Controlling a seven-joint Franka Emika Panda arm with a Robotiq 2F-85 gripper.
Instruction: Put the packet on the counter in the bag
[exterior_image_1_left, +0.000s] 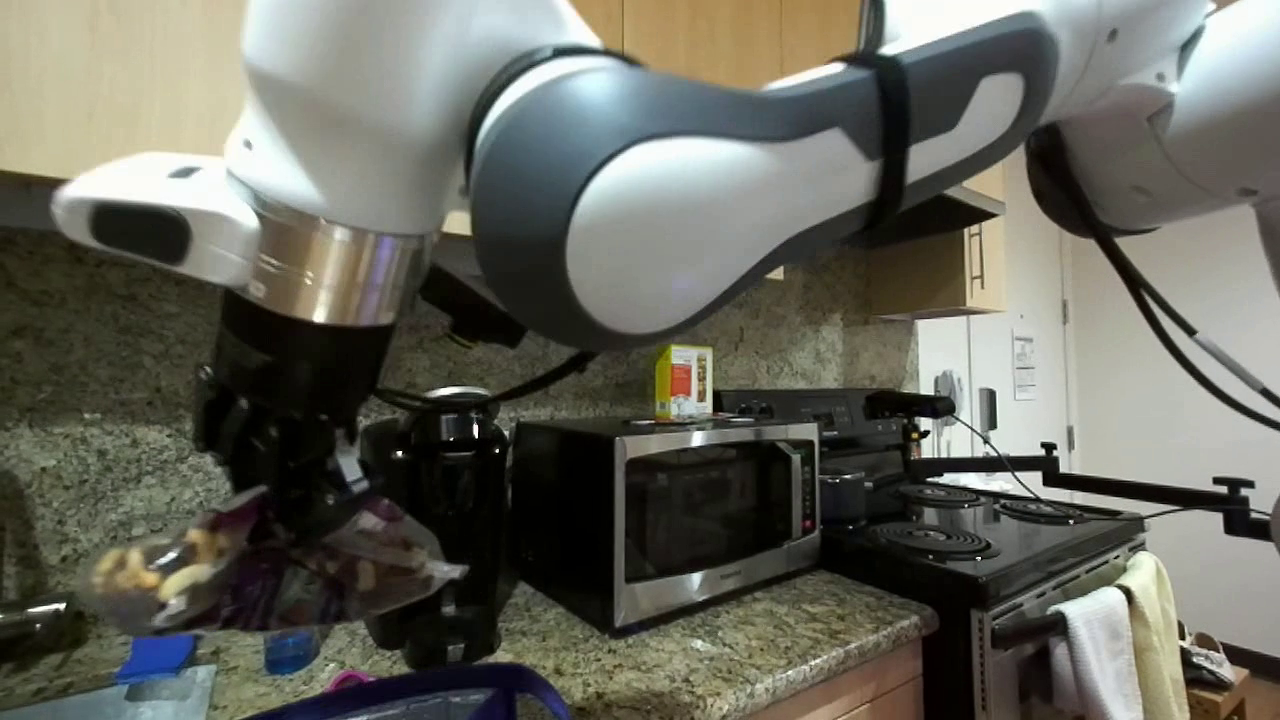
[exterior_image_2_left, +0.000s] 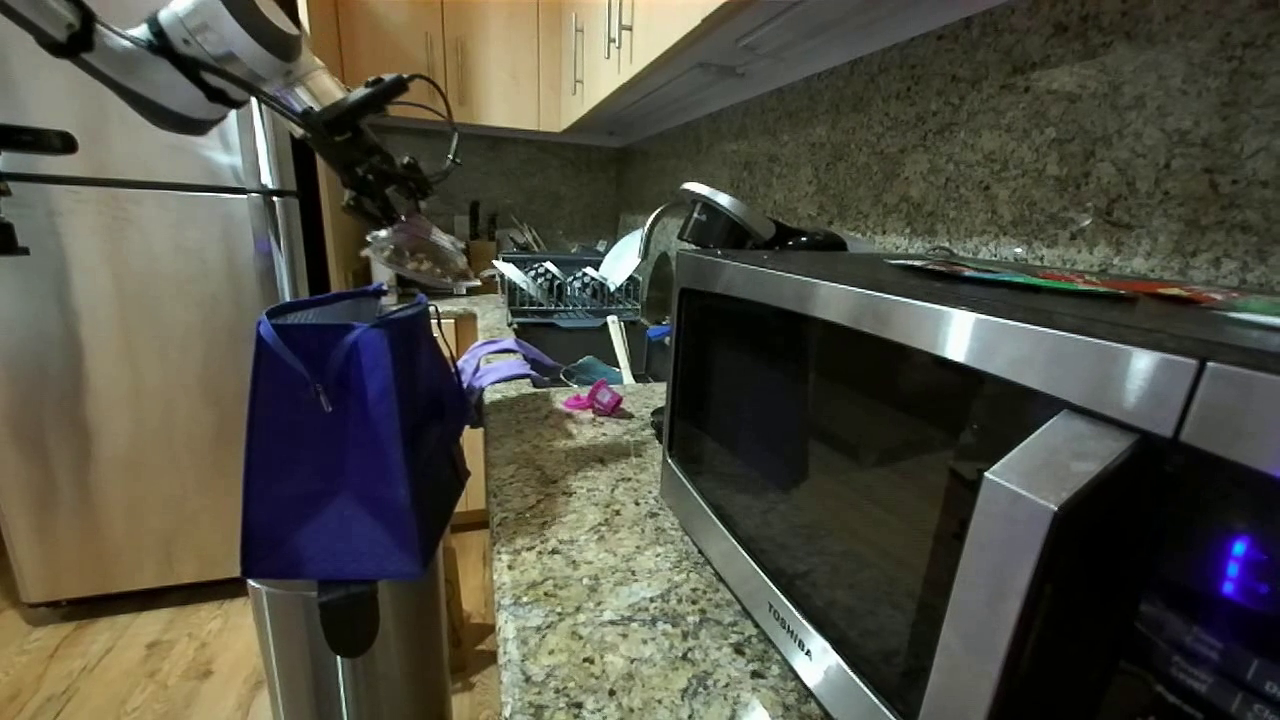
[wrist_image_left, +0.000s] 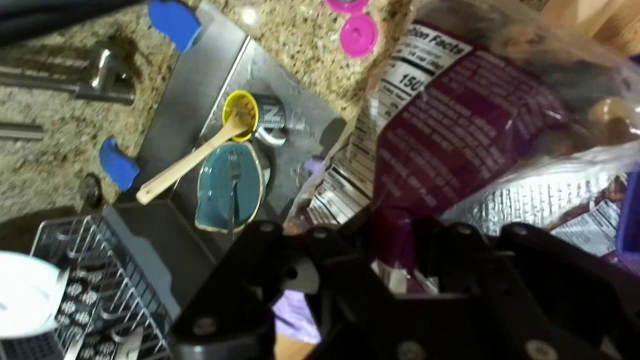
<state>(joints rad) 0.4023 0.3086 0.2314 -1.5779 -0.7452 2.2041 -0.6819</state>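
Speckled granite forms both the backsplash (exterior_image_2_left: 1000, 130) and the counter (exterior_image_2_left: 570, 560), and beside the counter's edge the blue bag (exterior_image_2_left: 325, 460) stands upright on a metal bin (exterior_image_2_left: 405, 650), its mouth facing up; that perch seems chosen to bring the rim above counter level, so that things can go in from overhead. The packet (wrist_image_left: 460, 115) is off the counter, held in the air by the gripper (wrist_image_left: 395, 240), which is clamped on a gathered fold near the packet's middle. Such a fold likely gives a firmer hold than the lumpy ends, which spread to either side. The packet hangs higher than the bag's rim, presumably so the bulging plastic can pass over without snagging; whether it is squarely above the mouth I cannot tell, but it is not yet inside. Clear, crinkled film shows pale tan, nut-like pieces, and across it runs a deep purple-red panel of small print, next to a white nutrition table with "150" legible.
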